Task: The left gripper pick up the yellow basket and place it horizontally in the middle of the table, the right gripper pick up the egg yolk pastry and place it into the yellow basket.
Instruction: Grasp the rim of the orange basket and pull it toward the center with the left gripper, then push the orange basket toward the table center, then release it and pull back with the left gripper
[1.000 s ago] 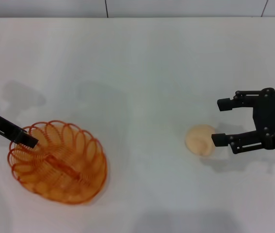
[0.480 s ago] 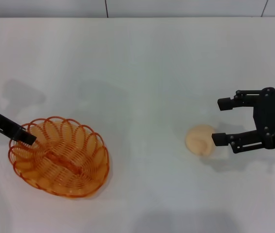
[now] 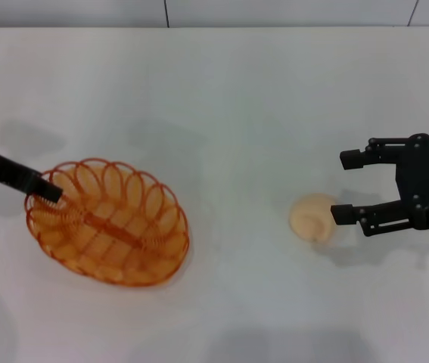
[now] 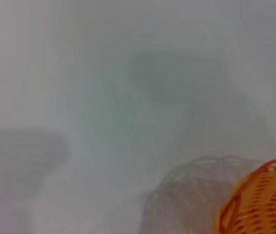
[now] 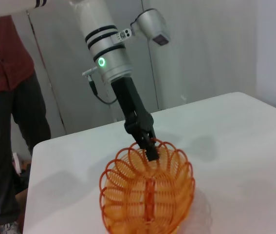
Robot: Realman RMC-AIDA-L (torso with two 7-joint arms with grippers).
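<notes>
The yellow basket [image 3: 108, 223] hangs tilted from my left gripper [image 3: 44, 190], which is shut on its far-left rim, at the left of the white table [image 3: 222, 113]. In the right wrist view the left gripper [image 5: 148, 144] pinches the rim of the basket [image 5: 147, 195]. The left wrist view shows a piece of the basket [image 4: 264, 204] with its shadow apart from it on the table. The egg yolk pastry [image 3: 311, 215] lies on the table at the right. My right gripper [image 3: 340, 187] is open just right of the pastry, its lower finger beside it.
A person in a red shirt [image 5: 4, 92] stands to the left of the table in the right wrist view. A grey wall strip [image 3: 199, 11] runs along the back of the table.
My left gripper has carried the basket to the right and slightly farther back, and the basket has turned flatter. The right gripper and the pastry have not moved.
</notes>
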